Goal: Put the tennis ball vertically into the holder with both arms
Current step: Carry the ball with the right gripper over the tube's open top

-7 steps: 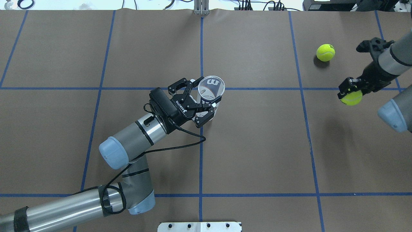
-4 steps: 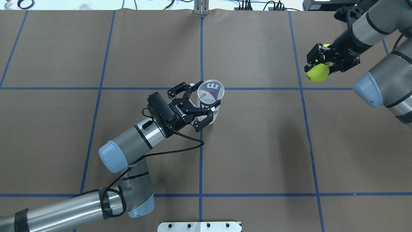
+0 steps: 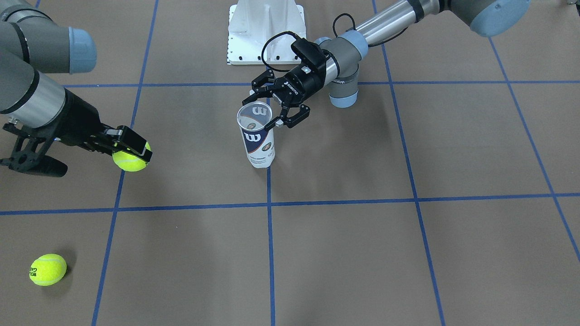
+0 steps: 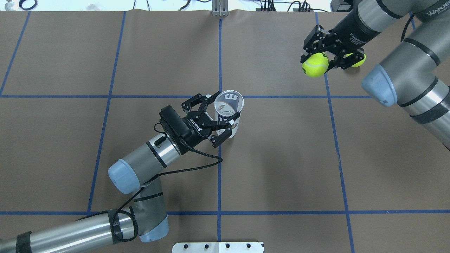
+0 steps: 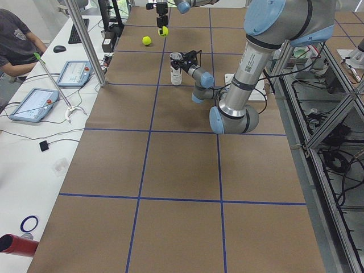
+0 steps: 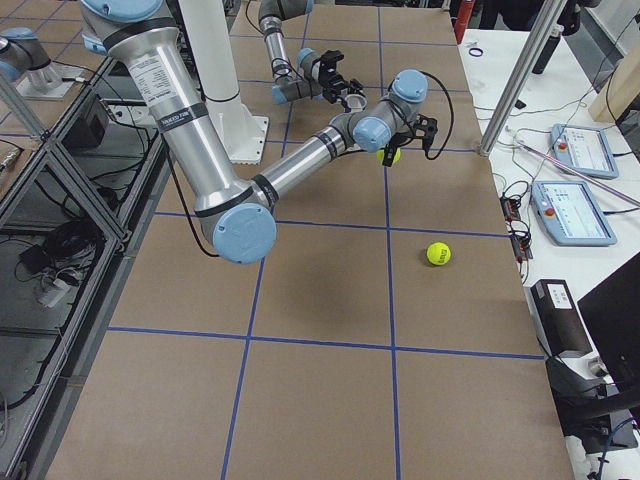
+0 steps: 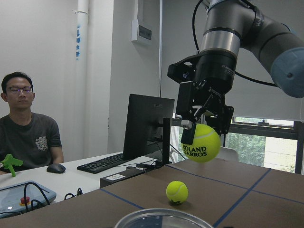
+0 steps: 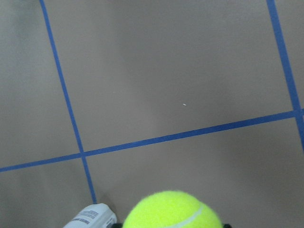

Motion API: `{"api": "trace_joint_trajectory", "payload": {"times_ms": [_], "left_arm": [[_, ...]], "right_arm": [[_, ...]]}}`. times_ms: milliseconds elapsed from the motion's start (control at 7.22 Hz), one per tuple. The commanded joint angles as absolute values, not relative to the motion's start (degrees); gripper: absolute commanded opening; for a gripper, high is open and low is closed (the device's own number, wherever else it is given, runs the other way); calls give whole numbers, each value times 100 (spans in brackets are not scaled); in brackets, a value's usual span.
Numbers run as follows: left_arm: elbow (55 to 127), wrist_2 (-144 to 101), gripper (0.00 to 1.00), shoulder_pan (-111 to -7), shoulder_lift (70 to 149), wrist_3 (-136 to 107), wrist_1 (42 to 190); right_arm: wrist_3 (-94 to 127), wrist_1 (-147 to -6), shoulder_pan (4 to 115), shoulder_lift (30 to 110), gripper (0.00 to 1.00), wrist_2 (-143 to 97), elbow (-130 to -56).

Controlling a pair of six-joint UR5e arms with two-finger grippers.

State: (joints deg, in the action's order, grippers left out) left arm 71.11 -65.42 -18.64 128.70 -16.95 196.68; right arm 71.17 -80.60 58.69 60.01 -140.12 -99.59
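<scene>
Your left gripper (image 4: pixel 220 113) clasps the holder (image 4: pixel 230 102) just below its rim, jaws spread wide, so it stands steady and upright at table centre. At its 2 o'clock, well apart, your right gripper (image 4: pixel 316 60) pinches the tennis ball (image 4: pixel 314 66) from above, presumably for a vertical drop.

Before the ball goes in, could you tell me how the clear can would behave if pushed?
The can is tall, narrow and looks empty, so probably light and apt to tip. Its clear wall may flex when squeezed. The left gripper, jaws beside its rim, should steady it.
</scene>
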Motion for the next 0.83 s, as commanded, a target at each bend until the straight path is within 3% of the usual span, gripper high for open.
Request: {"api": "trace_joint_trajectory", "payload": {"times_ms": [0, 693], "left_arm": [[7067, -6443, 80, -1794, 12867, -1705, 19670], [7066, -6258, 87, -1714, 12867, -1705, 19670]], "right_arm": [[7950, -8051, 5548, 5496, 0, -13957, -10002], [8938, -8059, 4625, 4747, 0, -12852, -10002]]}}
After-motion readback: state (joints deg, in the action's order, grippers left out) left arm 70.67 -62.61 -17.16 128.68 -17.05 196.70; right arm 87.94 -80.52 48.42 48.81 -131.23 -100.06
